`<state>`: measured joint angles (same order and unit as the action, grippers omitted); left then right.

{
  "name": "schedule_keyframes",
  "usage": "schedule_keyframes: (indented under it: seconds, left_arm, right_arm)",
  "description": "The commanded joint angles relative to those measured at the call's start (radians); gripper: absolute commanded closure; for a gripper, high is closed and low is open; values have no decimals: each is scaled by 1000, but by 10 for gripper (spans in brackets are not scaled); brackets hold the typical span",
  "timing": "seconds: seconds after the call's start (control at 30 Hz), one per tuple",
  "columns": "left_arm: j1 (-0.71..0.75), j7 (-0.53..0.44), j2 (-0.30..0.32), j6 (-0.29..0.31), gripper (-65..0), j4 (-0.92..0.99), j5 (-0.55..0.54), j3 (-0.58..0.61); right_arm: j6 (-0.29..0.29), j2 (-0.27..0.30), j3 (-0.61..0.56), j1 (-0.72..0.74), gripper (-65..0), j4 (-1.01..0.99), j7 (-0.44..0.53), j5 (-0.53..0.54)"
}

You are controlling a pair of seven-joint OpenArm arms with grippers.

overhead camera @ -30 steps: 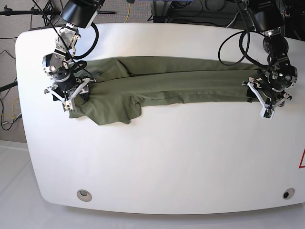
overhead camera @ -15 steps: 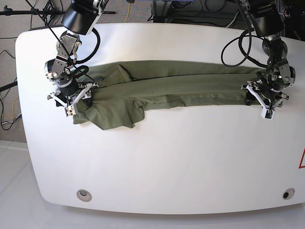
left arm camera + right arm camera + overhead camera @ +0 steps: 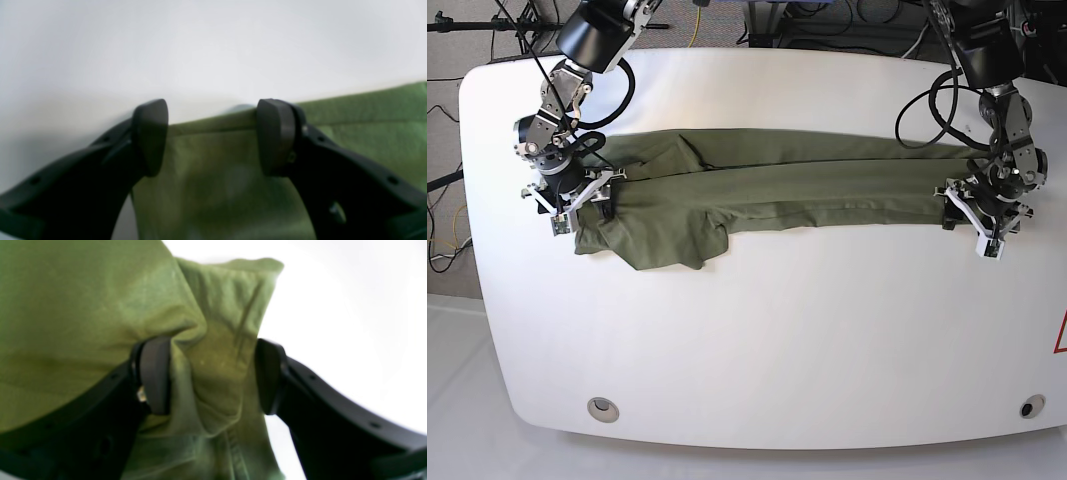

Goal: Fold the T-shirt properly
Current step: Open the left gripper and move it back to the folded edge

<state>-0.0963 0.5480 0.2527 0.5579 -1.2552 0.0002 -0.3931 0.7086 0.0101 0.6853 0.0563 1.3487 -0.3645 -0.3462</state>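
The olive-green T-shirt (image 3: pixel 807 185) lies stretched in a long band across the far half of the white table (image 3: pixel 777 330), with a sleeve bunched at its left end. My right gripper (image 3: pixel 579 202) sits on that left end. In the right wrist view it (image 3: pixel 213 376) is open, and a loose fold of the T-shirt (image 3: pixel 83 300) lies between its fingers. My left gripper (image 3: pixel 972 215) is at the shirt's right end. In the left wrist view it (image 3: pixel 211 136) is open, straddling the hem of the T-shirt (image 3: pixel 217 183) without pinching it.
Two round holes (image 3: pixel 604 407) (image 3: pixel 1028 406) sit near the table's front edge. A red mark (image 3: pixel 1060 335) shows at the right border. Cables and stands crowd the floor behind the far edge.
The shirt has shifted slightly toward the front and lies flatter. Both grippers have moved a little at its ends, and their jaws stay apart.
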Motion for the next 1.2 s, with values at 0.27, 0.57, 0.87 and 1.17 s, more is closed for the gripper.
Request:
schedule_keyframes:
  seconds: [0.27,0.57,0.87,1.17]
  left_arm:
    - [-102,-35,12,-5,-393,61,-7,0]
    - [-136,-50,12,-5,-393,25,-9,36]
    - [-135,88,15,-3,-393,-188,-9,33]
    - [-75,306,12,1,-393,-470,-9,32]
  right_arm:
    - [-10,6,73,-17,-360,-10,-115,-104]
    - [-10,3,76,-2,-358,7,-115,-101]
    - [-10,-25,75,-3,-360,127,-120,-101]
    - [-10,-81,72,-36,-362,308,-123,-103]
